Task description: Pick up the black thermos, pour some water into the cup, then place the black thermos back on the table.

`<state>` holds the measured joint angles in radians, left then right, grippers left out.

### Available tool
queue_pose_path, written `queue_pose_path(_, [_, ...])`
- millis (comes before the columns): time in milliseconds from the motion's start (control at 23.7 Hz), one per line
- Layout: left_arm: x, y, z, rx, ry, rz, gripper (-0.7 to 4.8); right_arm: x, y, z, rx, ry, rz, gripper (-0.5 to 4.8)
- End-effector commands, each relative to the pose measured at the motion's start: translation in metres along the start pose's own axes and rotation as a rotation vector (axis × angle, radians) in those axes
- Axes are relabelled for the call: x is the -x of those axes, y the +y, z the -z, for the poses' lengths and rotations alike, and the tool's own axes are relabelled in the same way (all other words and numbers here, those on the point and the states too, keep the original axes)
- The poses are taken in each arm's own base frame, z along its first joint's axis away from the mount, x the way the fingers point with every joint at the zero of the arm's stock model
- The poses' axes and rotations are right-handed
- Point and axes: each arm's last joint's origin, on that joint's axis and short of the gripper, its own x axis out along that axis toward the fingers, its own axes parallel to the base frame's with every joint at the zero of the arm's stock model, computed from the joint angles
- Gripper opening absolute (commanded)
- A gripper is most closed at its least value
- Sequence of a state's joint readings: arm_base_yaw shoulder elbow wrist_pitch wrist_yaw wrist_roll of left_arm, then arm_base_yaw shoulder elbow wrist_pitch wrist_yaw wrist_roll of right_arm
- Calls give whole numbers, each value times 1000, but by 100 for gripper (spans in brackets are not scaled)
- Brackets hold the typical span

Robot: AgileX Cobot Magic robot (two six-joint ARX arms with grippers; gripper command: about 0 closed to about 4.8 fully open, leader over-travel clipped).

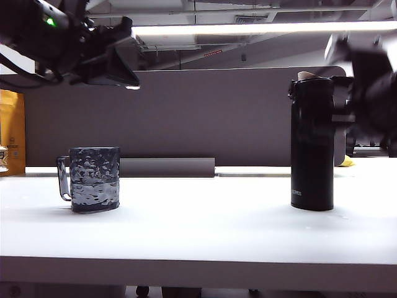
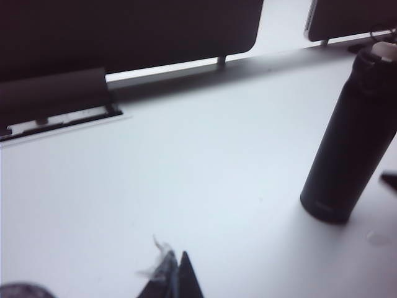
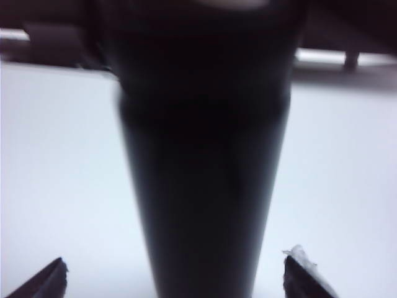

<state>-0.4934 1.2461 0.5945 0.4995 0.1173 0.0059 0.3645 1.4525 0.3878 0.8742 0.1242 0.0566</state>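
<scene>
Standing upright on the right half of the table (image 1: pixel 205 236), the black thermos (image 1: pixel 312 146) shows white lettering near its base and a pale spout at the top. The cup (image 1: pixel 94 179) sits well apart on the left, handle turned away from the flask.

Exterior view: both arms are dark, blurred masses. The left gripper (image 1: pixel 118 62) hangs high above the cup, touching nothing; its jaw spacing cannot be told from here. The right arm crowds the thermos's upper right side, but contact cannot be judged.

Right wrist view adds what the exterior lacks: the thermos (image 3: pixel 201 186) fills the middle of the frame, and the right gripper (image 3: pixel 186 279) has its two fingertips (image 3: pixel 46 282) spread wide, one on each side of the flask body, bare table visible between each tip and the black wall. Not clamped.

Left wrist view: table (image 2: pixel 186 174), thermos (image 2: pixel 350 143) off to one side, grey partition panel (image 2: pixel 124 31) beyond. Only dark finger points of the left gripper (image 2: pixel 173 279) show at the frame edge, close together; whether fully pressed shut, I cannot tell. A sliver of dark rim in the corner may be the cup.
</scene>
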Motion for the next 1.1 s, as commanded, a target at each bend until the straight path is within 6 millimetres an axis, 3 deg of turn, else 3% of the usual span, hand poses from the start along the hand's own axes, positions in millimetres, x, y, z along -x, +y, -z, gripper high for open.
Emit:
queue_pose_path(42, [-4, 1, -4, 14, -66, 1, -5, -10, 1, 3, -7, -91, 11, 479])
queue_pose_path(338, [-5, 1, -2, 7, -55, -3, -5, -29, 0, 19, -9, -114, 68, 479])
queue_pose_path(634, [-11, 1, 5, 10, -26, 1, -5, -50, 3, 10, 21, -141, 77, 479])
queue_pose_path(972, [-12, -22, 6, -111, -28, 241, -5, -57, 3, 5, 59, -136, 113, 479])
queue_pose_path(1056, [-12, -27, 6, -114, -28, 261, -5, -57, 3, 7, 61, -120, 128, 456])
queue_pose_path(1098, [-12, -30, 6, -116, -29, 271, -5, -57, 3, 7, 60, -121, 128, 415])
